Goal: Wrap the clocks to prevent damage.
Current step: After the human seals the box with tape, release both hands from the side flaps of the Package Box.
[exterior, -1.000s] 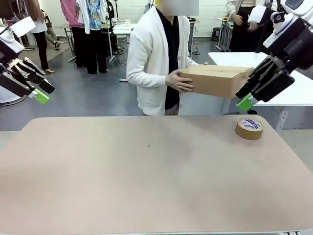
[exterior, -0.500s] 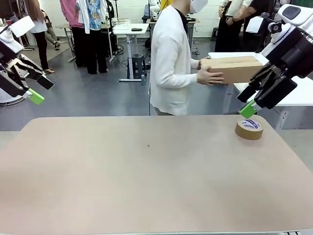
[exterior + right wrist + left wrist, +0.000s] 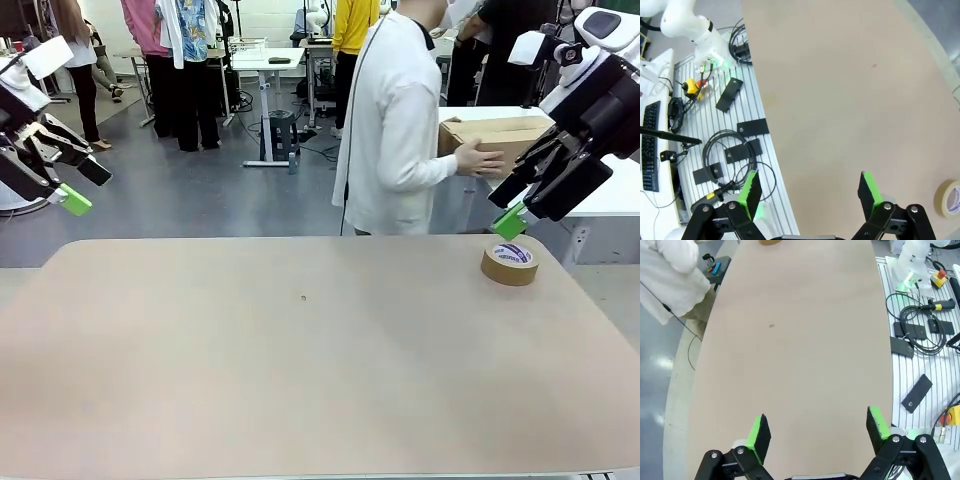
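Clocks: from my remote station I cannot tell their look, state, pose or place; a brown cardboard box (image 3: 510, 135), at the far right beyond the table with a person's hand (image 3: 478, 160) on it, hides its contents from me.

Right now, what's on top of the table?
On the table lies a brown tape roll near its far right corner. Whether anything lies inside the roll's core cannot be seen.

One tape roll (image 3: 509, 263), one box (image 3: 497, 139).
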